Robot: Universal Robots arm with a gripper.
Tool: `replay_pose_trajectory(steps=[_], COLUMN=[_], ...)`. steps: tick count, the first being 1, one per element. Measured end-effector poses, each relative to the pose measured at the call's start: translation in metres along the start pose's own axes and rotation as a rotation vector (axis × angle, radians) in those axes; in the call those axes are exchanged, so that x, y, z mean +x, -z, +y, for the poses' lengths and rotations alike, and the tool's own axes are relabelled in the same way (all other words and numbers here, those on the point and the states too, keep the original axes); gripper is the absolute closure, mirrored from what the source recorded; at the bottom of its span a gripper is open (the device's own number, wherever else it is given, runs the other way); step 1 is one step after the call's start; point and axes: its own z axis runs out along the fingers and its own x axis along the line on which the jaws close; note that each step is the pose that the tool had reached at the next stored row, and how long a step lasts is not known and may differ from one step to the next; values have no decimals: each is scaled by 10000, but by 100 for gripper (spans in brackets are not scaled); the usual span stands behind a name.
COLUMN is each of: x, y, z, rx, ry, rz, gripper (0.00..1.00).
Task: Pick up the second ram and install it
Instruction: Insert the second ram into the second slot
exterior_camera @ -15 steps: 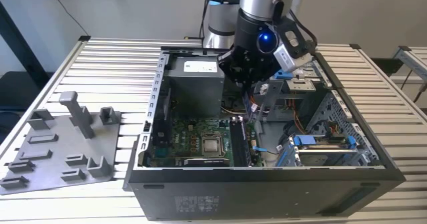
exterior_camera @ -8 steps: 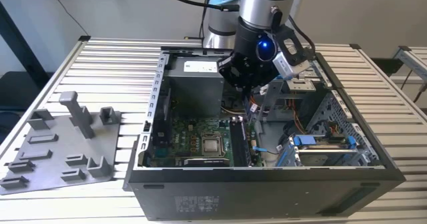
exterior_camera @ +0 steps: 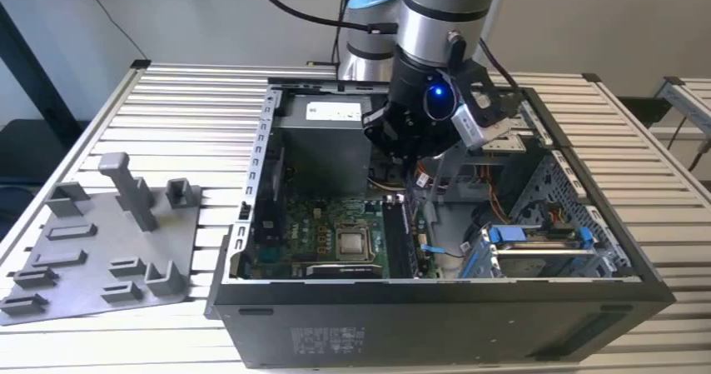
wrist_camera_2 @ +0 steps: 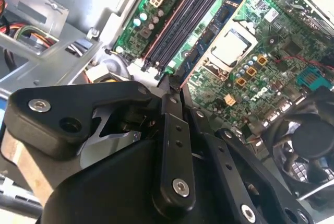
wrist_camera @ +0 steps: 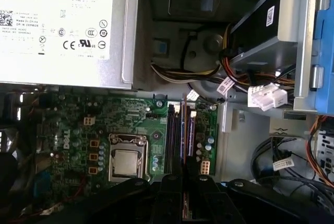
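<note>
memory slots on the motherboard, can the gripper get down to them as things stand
Probably yes. The gripper hangs inside the open case right above the memory slots, with a ram stick held in its fingertips. Nothing lies between; the cables sit off to the side.

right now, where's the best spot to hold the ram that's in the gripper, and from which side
Probably the long top edge, pinched across its two flat faces, coming straight down through the open case. The ram is held on edge, parallel to the black slots, with the cpu close on its other side. Its lower edge hangs in the air above the board.
</note>
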Motion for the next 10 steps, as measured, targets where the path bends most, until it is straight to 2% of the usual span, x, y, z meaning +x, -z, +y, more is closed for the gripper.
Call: replay_pose_trajectory(steps=[10], x=[7], y=[-182], z=[-31], rx=[1], ry=[-233], rz=[-11], gripper=[86])
